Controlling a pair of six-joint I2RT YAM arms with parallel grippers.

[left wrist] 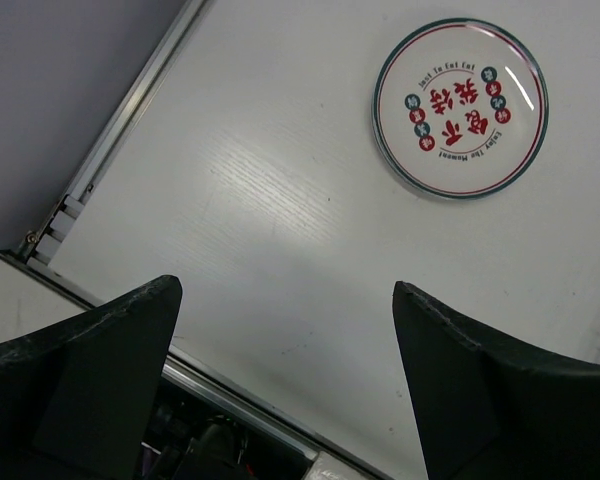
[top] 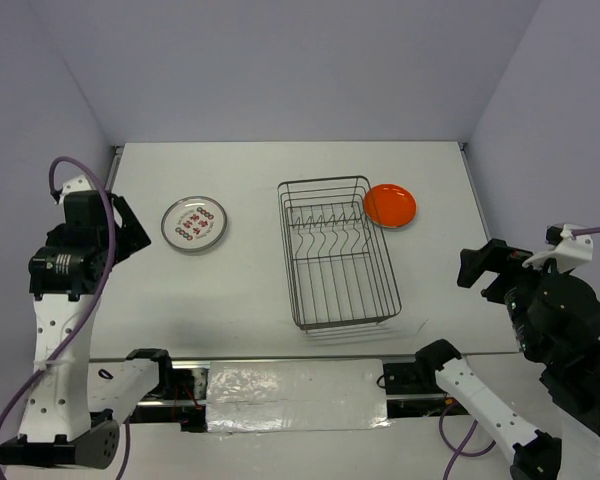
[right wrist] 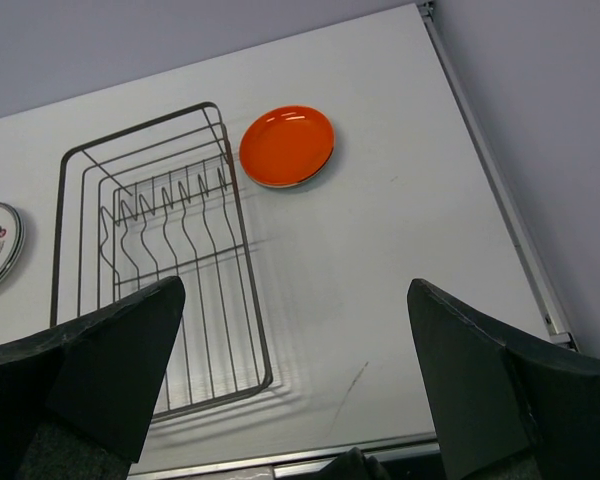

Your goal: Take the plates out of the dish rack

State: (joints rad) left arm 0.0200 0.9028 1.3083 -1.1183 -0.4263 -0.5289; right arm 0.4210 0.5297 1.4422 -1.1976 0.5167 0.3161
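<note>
Two plates outside dish rack (top: 338, 255): patterned plate (top: 194, 223) at left, orange plate (top: 390, 205) beside its upper-right corner. Spread wide, empty: left gripper (left wrist: 285, 290), right gripper (right wrist: 295, 285).

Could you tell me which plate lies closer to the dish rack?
The plain orange plate, beside the dish rack's far right corner; the white patterned plate sits apart.

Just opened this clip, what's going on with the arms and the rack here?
Nothing is being handled right now. The dish rack sits empty in the middle of the table. A white patterned plate lies flat to its left and an orange plate by its far right corner. The left gripper and right gripper hover off to the sides, fingers open, holding nothing. Unloading looks done.
</note>
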